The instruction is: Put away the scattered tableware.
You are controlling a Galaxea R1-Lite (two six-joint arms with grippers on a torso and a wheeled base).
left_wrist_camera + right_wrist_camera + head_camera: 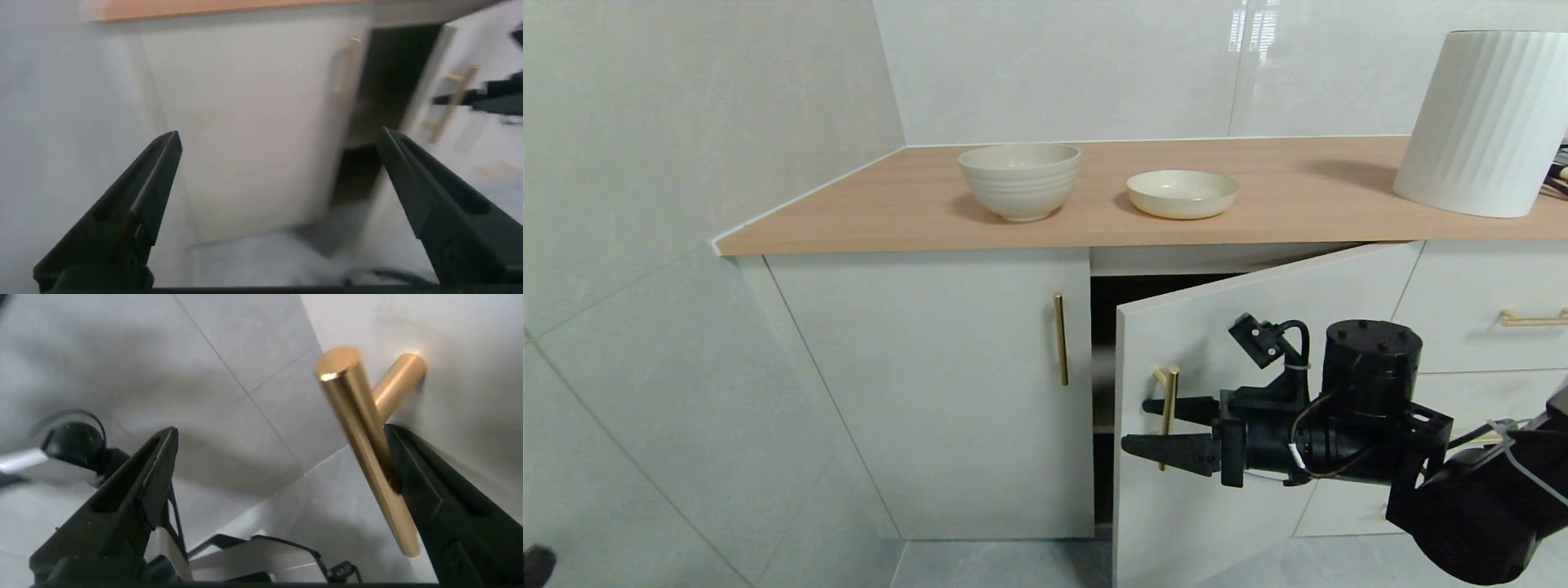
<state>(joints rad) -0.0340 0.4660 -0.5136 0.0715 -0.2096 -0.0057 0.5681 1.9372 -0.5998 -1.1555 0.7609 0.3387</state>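
Two pieces of tableware stand on the wooden counter [1298,192]: a deep ribbed cream bowl [1019,180] and, to its right, a shallow cream dish [1183,193]. Below them the right-hand cabinet door [1241,327] is swung partly open. My right gripper [1147,426] is open at the door's gold handle [1168,404], one finger above the other. In the right wrist view the handle bar [368,449] stands between the fingers, close to one finger [433,498]. My left gripper [278,135] is open and holds nothing, facing the cabinet.
A tall white ribbed container [1486,122] stands at the counter's right end. The left cabinet door [931,392] is shut, with its own gold handle [1059,339]. A drawer with a gold pull [1534,317] lies right of the open door. Tiled wall closes the left side.
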